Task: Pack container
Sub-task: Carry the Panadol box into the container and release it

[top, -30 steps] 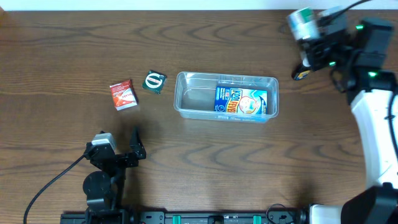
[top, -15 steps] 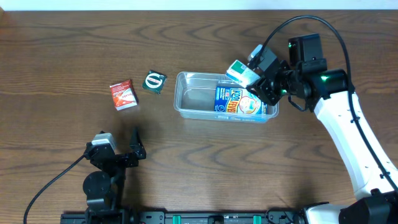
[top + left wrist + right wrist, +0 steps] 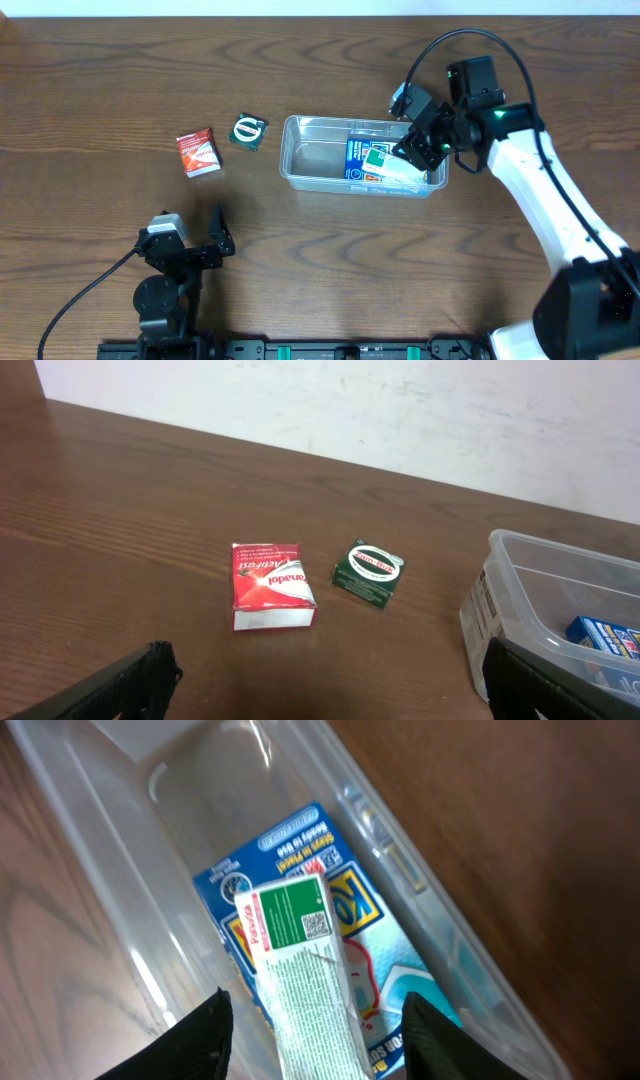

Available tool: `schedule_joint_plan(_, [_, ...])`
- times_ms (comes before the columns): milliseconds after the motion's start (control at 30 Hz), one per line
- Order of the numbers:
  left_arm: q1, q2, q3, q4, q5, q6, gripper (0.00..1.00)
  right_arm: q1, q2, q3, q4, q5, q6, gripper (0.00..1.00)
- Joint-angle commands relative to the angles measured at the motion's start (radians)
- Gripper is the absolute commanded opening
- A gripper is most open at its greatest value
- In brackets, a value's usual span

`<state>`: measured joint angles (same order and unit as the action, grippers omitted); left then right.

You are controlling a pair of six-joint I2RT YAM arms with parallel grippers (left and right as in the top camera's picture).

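The clear plastic container (image 3: 300,150) stands mid-table and holds a blue packet (image 3: 356,160). A white box with a green end (image 3: 388,162) lies on top of that packet. My right gripper (image 3: 415,150) hovers over the container's right end. In the right wrist view its jaws stand wide apart on either side of the white box (image 3: 300,950) without touching it, over the blue packet (image 3: 290,830) and the container wall (image 3: 120,850). My left gripper (image 3: 215,240) rests open and empty near the front left; in its own view it (image 3: 330,695) faces the red and green packets.
A red packet (image 3: 197,152) and a dark green packet (image 3: 248,131) lie on the wooden table left of the container. Both also show in the left wrist view, the red one (image 3: 270,585) and the green one (image 3: 372,570). A white wall runs along the table's far edge.
My right arm swung from the far right corner to the container, carrying the white box. The box now lies inside on the blue packet and the jaws have opened. The left arm has not moved.
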<state>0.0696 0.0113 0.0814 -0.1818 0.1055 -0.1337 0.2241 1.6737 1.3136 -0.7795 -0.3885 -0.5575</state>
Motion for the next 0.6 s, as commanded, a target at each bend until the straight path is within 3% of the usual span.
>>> schedule_joint_plan(0, [0.004, -0.001, -0.014, -0.034, 0.011, 0.003, 0.98, 0.005, 0.036, -0.009, 0.014, -0.004, -0.017, 0.52])
schedule_joint_plan(300, [0.004, -0.001, -0.014, -0.034, 0.011, 0.003, 0.98, 0.005, -0.004, 0.019, 0.066, -0.080, 0.076, 0.47])
schedule_joint_plan(400, [0.004, -0.001, -0.014, -0.034, 0.011, 0.003, 0.98, -0.006, -0.057, 0.035, 0.114, -0.019, 0.184, 0.54])
schedule_joint_plan(467, [0.004, -0.001, -0.014, -0.034, 0.011, 0.003, 0.98, -0.024, -0.088, 0.037, 0.166, 0.075, 0.276, 0.68])
schedule_joint_plan(567, [0.004, -0.001, -0.014, -0.034, 0.011, 0.003, 0.98, -0.066, -0.111, 0.037, 0.235, 0.255, 0.398, 0.74])
